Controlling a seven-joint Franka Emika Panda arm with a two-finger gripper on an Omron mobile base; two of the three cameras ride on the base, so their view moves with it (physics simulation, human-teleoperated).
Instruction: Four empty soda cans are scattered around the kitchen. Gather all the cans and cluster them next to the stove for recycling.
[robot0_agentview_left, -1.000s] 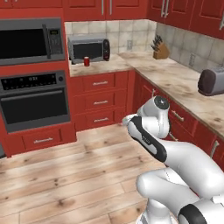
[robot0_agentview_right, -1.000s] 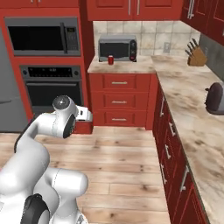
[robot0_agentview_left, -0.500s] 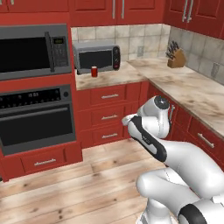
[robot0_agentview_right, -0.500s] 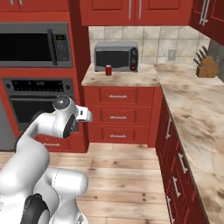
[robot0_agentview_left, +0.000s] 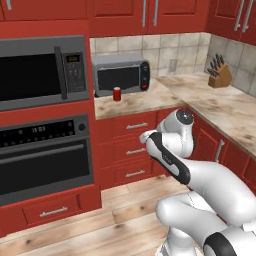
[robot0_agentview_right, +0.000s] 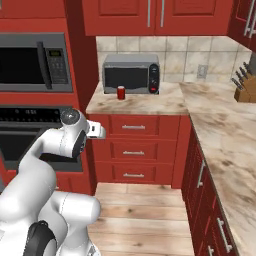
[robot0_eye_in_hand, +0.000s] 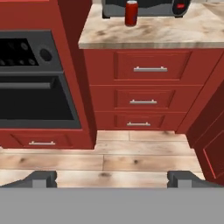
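No writing can be read on anything here; the oven's (robot0_eye_in_hand: 30, 78) clock digits are too small to make out. The jaws (robot0_eye_in_hand: 112, 178) stand spread wide and hold nothing, their two dark tips far apart over pale wood floor planks (robot0_eye_in_hand: 109, 162). Well ahead of the jaws and above them, a red can (robot0_eye_in_hand: 131, 13) with a silvery top stands upright on the beige marbled surface (robot0_eye_in_hand: 175, 33), just in front of a boxy grey microwave (robot0_agentview_right: 131, 74) with a dark glass door. Between jaws and can is a stack of three red drawers (robot0_eye_in_hand: 144, 92) with slim metal bar handles. To one side of the jaws sits the black-fronted oven.
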